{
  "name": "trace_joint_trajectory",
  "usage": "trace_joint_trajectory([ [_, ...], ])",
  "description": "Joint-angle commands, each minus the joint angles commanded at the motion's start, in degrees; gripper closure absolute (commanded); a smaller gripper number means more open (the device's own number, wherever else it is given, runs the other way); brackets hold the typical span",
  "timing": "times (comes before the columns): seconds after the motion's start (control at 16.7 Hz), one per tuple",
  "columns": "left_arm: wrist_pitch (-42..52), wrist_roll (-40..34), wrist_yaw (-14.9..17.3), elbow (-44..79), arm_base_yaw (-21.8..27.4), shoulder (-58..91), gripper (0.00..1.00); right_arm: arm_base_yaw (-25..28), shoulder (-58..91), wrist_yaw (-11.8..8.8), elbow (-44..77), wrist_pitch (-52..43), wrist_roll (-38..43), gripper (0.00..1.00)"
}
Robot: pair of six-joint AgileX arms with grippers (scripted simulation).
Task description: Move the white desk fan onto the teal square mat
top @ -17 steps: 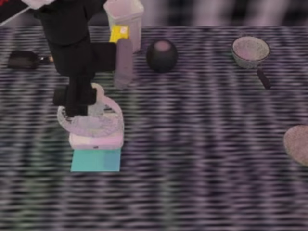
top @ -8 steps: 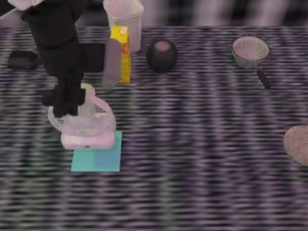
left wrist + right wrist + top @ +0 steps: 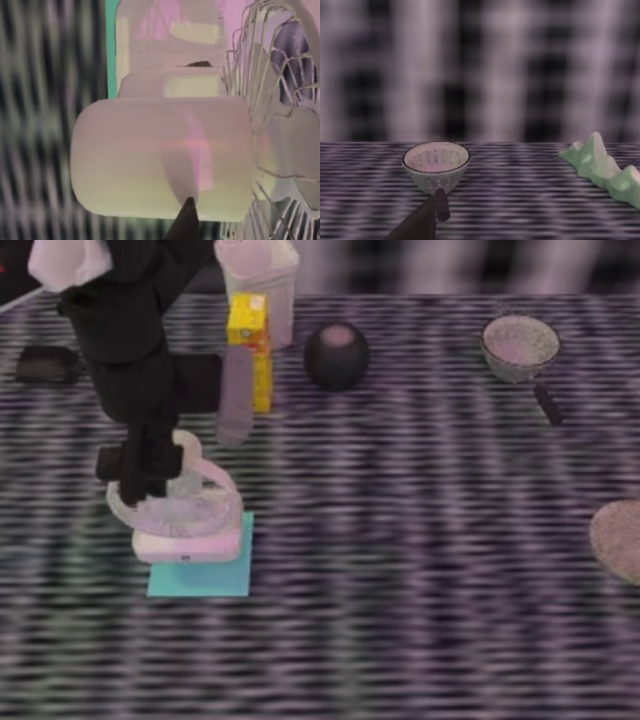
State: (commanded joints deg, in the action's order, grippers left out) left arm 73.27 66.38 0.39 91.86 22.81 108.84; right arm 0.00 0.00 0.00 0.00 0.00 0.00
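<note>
One relation: the white desk fan (image 3: 188, 512) overlaps only the 12 o'clock strip of the teal square mat (image 3: 200, 575); the rest of the mat lies toward 6 o'clock.
Fan position: left half of the table, base over the mat's far edge, grille tilted up toward the camera.
Fan axis: motor housing (image 3: 160, 157) points toward 12 o'clock, grille toward 6 o'clock.
Left gripper (image 3: 140, 465): sits at the housing, at the fan's 11 o'clock; whether its fingers pinch the housing, I cannot tell.
Coming move: judged, a short carry toward 6 o'clock to centre the base.
Right arm: parked out of the top view, facing the speckled bowl (image 3: 436, 166).
Neighbours: yellow carton (image 3: 250, 350) and tall white container (image 3: 258, 280) at the fan's 1 o'clock.
</note>
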Motion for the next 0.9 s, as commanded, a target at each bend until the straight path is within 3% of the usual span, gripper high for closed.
trace_joint_trajectory([
  [0.78, 0.0, 0.0, 0.0, 0.0, 0.0, 0.0, 0.02, 0.0, 0.0, 0.0, 0.0, 0.0, 0.0, 0.0],
  [0.9, 0.0, 0.0, 0.0, 0.0, 0.0, 0.0, 0.0, 0.0, 0.0, 0.0, 0.0, 0.0, 0.0, 0.0],
])
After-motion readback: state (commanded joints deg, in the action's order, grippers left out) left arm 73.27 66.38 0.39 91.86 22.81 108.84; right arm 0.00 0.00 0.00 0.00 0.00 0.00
